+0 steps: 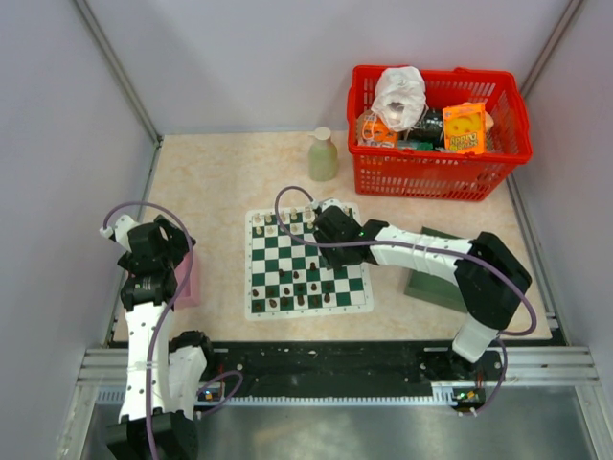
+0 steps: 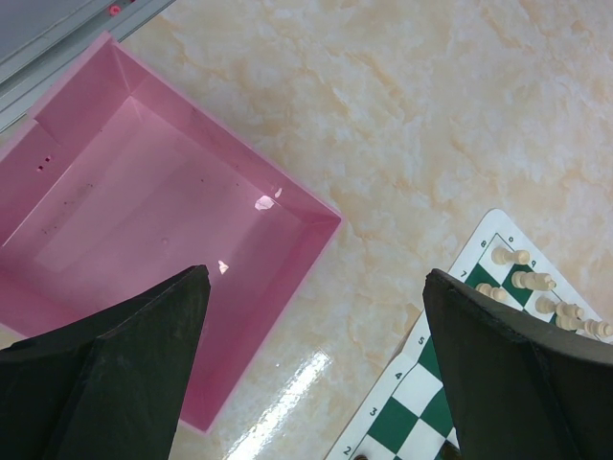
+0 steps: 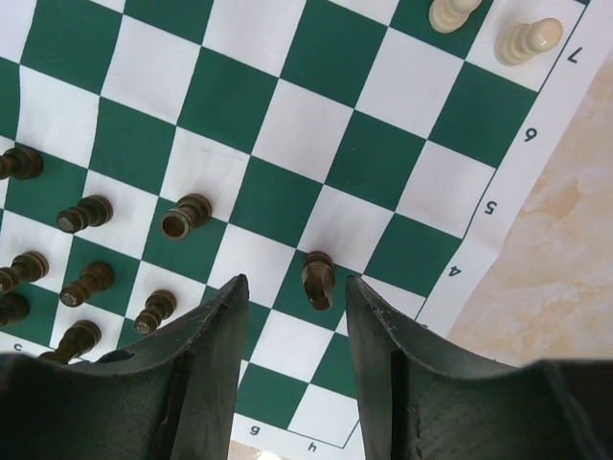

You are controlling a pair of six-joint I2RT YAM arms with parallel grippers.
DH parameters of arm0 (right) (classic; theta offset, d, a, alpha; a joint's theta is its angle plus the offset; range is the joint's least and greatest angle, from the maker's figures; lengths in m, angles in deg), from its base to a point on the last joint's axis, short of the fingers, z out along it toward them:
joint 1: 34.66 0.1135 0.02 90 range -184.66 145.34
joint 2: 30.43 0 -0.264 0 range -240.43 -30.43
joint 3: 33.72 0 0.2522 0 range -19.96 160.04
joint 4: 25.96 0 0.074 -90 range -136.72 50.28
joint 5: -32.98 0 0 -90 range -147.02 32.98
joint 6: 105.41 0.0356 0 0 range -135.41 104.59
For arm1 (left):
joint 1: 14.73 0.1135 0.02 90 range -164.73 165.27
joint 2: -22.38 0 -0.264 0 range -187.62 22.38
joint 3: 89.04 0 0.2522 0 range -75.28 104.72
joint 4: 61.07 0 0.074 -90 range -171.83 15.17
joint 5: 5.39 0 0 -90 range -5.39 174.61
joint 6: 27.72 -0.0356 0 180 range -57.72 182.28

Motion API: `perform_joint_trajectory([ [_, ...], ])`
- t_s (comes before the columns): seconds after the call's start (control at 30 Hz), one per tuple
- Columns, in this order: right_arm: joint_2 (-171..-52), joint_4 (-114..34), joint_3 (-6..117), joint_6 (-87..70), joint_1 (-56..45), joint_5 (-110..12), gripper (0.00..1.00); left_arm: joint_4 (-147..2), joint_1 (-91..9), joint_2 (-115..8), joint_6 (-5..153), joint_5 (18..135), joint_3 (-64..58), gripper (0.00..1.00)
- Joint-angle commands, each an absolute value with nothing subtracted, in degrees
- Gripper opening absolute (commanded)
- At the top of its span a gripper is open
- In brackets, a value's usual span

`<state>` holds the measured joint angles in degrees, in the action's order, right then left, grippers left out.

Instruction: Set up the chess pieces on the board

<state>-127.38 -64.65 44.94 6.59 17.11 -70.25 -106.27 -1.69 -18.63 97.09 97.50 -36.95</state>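
Marbled tabletop (image 3: 556,240) bears the board (image 3: 287,125), margin numbered 7 to 4; left tool (image 2: 316,275) spread wide, right tool (image 3: 295,283) half-spread.

basket: red plastic basket (image 1: 431,177) with slotted walls, upper right of the top view, filled with mixed packets.
bag: crumpled white plastic bag (image 1: 399,94) on top of the basket's load, toward its left.
packet: yellow-orange packet (image 1: 465,127) with a smiling face, right of the bag.
bottle: pale green bottle (image 1: 323,155) with a cream cap, upright, just left of the basket.
box: shallow pink box (image 2: 124,211), left side.
tray: dark green tray (image 1: 423,286), lower right, partly hidden.
tabletop: beige marbled tabletop (image 1: 220,182).
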Motion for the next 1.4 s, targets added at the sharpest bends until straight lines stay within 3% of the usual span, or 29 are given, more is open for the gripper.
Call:
perform_joint_trajectory([
  [0.0,-128.34,-62.75,44.72,5.68,16.05,-69.41,0.44,-104.27,-1.37,-18.58,97.09,97.71,-36.61,0.99],
  [0.43,-129.75,-62.22,43.58,5.42,15.79,-68.61,0.32,-104.36,-1.37,-18.75,96.91,97.71,-36.17,0.99],
  [0.57,-129.31,-62.66,43.67,5.07,15.79,-69.14,0.22,-104.36,-1.37,-18.75,97.09,97.80,-36.08,0.99],
  [0.73,-129.31,-63.37,43.23,4.63,15.79,-70.20,0.20,-104.27,-1.37,-18.93,97.09,97.54,-36.17,0.99],
  [0.83,-129.13,-63.63,43.05,4.36,15.79,-69.94,0.11,-104.27,-1.37,-18.93,97.09,97.45,-36.34,0.99],
  [1.37,-112.35,-67.06,35.60,9.19,17.37,-66.68,0.10,-103.92,-1.37,-18.40,97.35,97.01,-37.13,0.99],
])
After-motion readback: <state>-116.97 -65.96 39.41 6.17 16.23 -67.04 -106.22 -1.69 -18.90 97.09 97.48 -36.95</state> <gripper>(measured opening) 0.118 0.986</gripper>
